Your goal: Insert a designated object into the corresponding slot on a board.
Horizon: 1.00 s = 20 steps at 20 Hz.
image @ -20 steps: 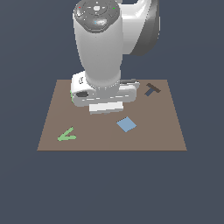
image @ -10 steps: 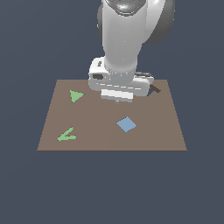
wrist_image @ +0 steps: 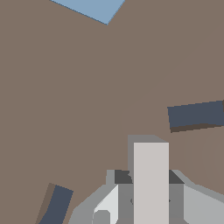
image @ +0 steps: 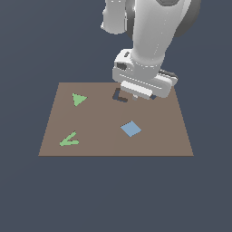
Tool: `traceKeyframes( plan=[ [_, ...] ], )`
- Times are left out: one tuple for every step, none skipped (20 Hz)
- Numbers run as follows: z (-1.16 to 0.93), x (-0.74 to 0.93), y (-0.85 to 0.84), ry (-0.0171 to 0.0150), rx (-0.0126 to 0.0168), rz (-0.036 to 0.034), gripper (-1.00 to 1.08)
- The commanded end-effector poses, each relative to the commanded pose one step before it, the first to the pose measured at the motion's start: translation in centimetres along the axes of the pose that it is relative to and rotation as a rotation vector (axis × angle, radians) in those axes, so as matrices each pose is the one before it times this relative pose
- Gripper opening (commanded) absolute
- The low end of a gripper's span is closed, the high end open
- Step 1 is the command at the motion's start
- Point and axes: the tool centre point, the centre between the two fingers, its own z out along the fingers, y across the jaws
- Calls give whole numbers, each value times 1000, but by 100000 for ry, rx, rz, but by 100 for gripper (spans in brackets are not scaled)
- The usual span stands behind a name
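The brown board (image: 104,145) lies flat. My gripper (image: 136,96) hangs low over its far part, just to the exterior view's right of the dark L-shaped mark (image: 119,96). In the wrist view the gripper (wrist_image: 151,192) is shut on the pale T-shaped block (wrist_image: 151,175), whose stem sticks out between the grey fingers (wrist_image: 197,205). The T-shaped slot is hidden behind the hand in the exterior view. The wrist view shows two dark recessed bars (wrist_image: 197,115) (wrist_image: 57,204) on the board; I cannot tell which one belongs to the slot.
A green triangle (image: 79,99) sits at the far part on the exterior view's left, a green arrow-like shape (image: 69,140) at the near left, and a blue square (image: 130,128) near the middle. The blue square also shows in the wrist view (wrist_image: 89,8).
The arm has carried the pale block across the board's far part from the exterior view's left toward its right. The green triangle is now uncovered and the T-shaped slot is covered by the hand.
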Motion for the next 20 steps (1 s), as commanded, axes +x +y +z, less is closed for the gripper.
traceKeyframes(
  plan=[
    [-58, -1003, -1116, 46, 33, 6458, -100],
    [-13, -360, -409, -2, 2, 2234, -100],
    [-13, -342, -393, -2, 2, 2130, -100],
    [-12, -325, -376, -2, 2, 2030, -100],
    [-12, -308, -359, -2, 2, 1930, -100],
    [-11, -293, -342, -2, 1, 1831, -100],
    [-10, -277, -325, -2, 1, 1732, -100],
    [-10, -260, -309, -2, 1, 1638, -100],
    [-9, -243, -293, -2, 1, 1543, -100],
    [-9, -225, -277, -2, 1, 1447, -100],
    [-8, -207, -261, -2, 0, 1351, -100],
    [-7, -192, -245, -2, 0, 1258, -100],
    [-7, -177, -227, -2, 0, 1165, -100],
    [-6, -162, -209, -2, 0, 1069, -100],
    [-6, -147, -191, -2, 0, 972, -100],
    [-5, -132, -172, -1, 0, 873, -100],
    [-4, -116, -153, -1, 0, 775, -100],
    [-4, -100, -135, -1, 0, 677, -100],
    [-3, -84, -116, -1, 0, 578, -100],
    [-3, -67, -98, -1, -1, 478, -100]
  ],
)
